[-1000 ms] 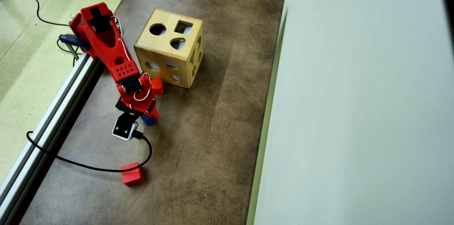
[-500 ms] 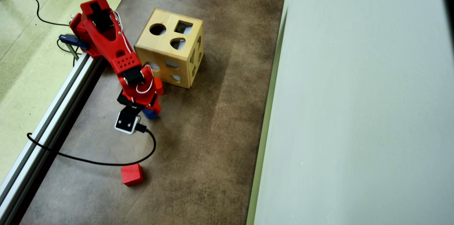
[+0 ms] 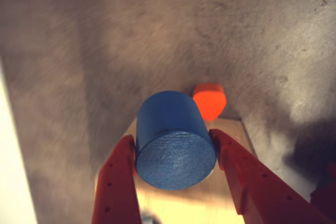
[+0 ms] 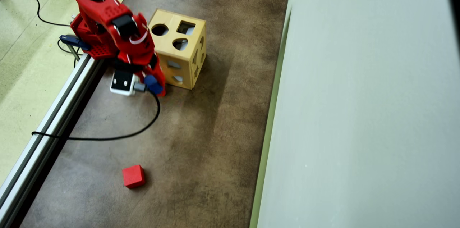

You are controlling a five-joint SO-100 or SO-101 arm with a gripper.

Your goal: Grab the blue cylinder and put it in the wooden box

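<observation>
Between the red fingers (image 3: pixel 118 182) sits the blue cylinder (image 3: pixel 175 140), gripper (image 4: pixel 155 87) clamped on its curved sides, flat end toward the wrist camera. Overhead: cylinder held clear of the brown table (image 4: pixel 215 113), just beside the wooden box (image 4: pixel 178 48). Orange-red block (image 3: pixel 209 100) below, by the box. Red cube (image 4: pixel 133 176) well apart.

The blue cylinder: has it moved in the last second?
Yes. In the overhead view the blue cylinder, held in the tool, went up-picture toward the wooden box.
</observation>
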